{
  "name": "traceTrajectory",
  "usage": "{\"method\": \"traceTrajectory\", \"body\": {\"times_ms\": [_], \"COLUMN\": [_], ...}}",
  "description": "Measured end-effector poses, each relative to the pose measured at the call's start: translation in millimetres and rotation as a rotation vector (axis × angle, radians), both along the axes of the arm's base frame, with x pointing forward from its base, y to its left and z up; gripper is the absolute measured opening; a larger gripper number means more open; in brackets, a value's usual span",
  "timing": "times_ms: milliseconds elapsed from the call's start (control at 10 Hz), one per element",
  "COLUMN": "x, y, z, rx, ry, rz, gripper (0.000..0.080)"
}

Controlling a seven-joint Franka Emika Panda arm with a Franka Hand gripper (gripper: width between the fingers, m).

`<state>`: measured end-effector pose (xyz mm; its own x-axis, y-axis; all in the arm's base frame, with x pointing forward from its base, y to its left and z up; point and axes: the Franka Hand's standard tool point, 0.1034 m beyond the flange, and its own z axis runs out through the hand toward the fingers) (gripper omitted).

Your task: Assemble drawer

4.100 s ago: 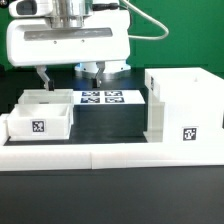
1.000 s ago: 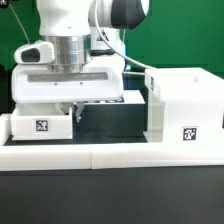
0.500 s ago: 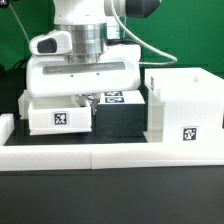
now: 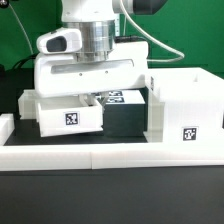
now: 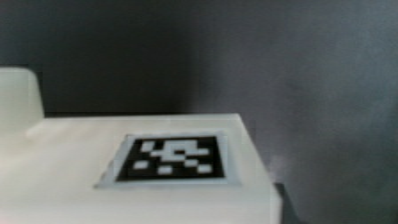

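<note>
White tagged tray (image 4: 70, 118) near upright box shell (image 4: 185, 108).

Black tabletop (image 4: 126, 122). Low white border wall (image 4: 110, 155) runs along the near edge, with a short stub (image 4: 5, 124) at the near-left corner. Marker board (image 4: 122, 97) lies flat toward the far edge, partly hidden. Green backdrop (image 4: 195, 30) stands beyond the far edge. Wrist view shows a blurred dark surface (image 5: 267, 50).
</note>
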<state>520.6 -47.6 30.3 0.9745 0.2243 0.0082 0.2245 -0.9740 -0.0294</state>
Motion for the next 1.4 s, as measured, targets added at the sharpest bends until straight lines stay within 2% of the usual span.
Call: {"method": "traceTrajectory", "body": {"times_ms": [200,500,700,1200,1400], "x": [-0.4,6.3,10.8,9.6,10.0], "y": [-1.1,6.4,7.9,1.2,4.7], "z": [-0.6,0.7,-3.9,-5.6,-5.6], "rx": [-0.002,-0.027,-0.043,-0.049,-0.053], "ry": [-0.003,-0.007,0.019,0.034,0.043], "rz": [0.145,0.436,0.611,0.946,1.095], "gripper": [0.0041,0.0042,0.0042,0.0042,0.0042]}}
